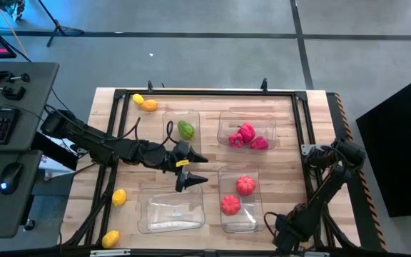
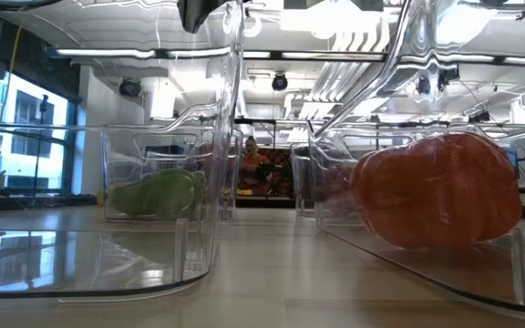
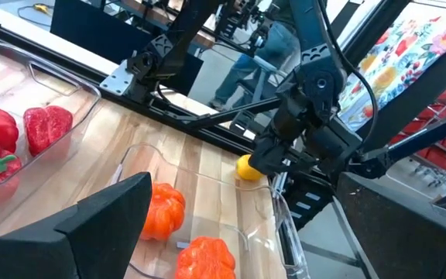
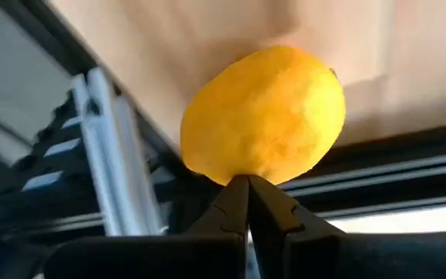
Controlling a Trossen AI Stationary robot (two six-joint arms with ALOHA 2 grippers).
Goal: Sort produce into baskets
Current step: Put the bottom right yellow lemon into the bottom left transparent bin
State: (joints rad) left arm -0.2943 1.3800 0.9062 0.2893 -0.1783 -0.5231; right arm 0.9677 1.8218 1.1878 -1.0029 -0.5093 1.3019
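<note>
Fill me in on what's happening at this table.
Toy produce is being sorted into four clear bins. The left gripper hangs open between the bins, holding nothing. The right gripper is moving, shut, at the table's near right corner, beside a lemon. One green piece and several red pieces are binned; four yellow-orange pieces remain loose on the left.

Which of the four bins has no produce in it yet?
The near-left bin, just below the open left gripper. The far-left bin holds a green piece; both right bins hold red pieces.
</note>
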